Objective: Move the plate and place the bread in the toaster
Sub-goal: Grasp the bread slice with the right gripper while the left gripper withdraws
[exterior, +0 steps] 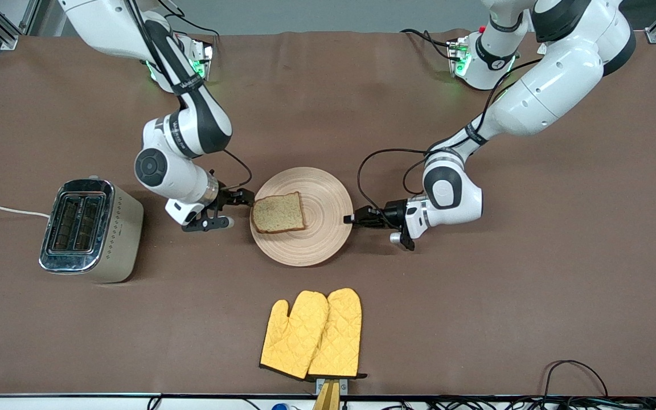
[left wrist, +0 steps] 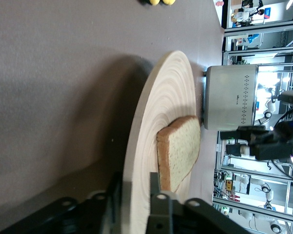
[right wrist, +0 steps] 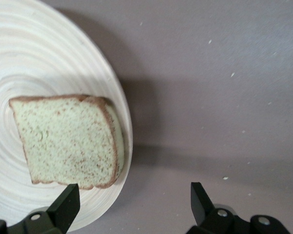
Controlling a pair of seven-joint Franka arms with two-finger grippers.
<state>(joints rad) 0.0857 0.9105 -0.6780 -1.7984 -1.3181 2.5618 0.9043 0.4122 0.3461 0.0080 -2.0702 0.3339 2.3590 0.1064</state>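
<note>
The pale wood plate point(exterior: 319, 239) lies flat mid-table, and the brown-crusted bread point(exterior: 278, 212) rests on its half toward the right arm's end. My left gripper point(exterior: 349, 218) is low at the plate's rim toward the left arm's end. In the left wrist view it point(left wrist: 136, 195) is open just a little, one jaw above and one below the plate point(left wrist: 156, 112), with the bread point(left wrist: 178, 151) close by. My right gripper point(exterior: 240, 210) hangs wide open over the plate's other edge, beside the bread point(right wrist: 68, 139), holding nothing point(right wrist: 133, 195). The toaster point(exterior: 89, 230) stands toward the right arm's end.
A pair of yellow oven mitts point(exterior: 312, 335) lies nearer the front camera than the plate, by the table's edge. The toaster's white cord point(exterior: 3, 209) runs off the table's end. Brown cloth covers the table point(exterior: 533, 285).
</note>
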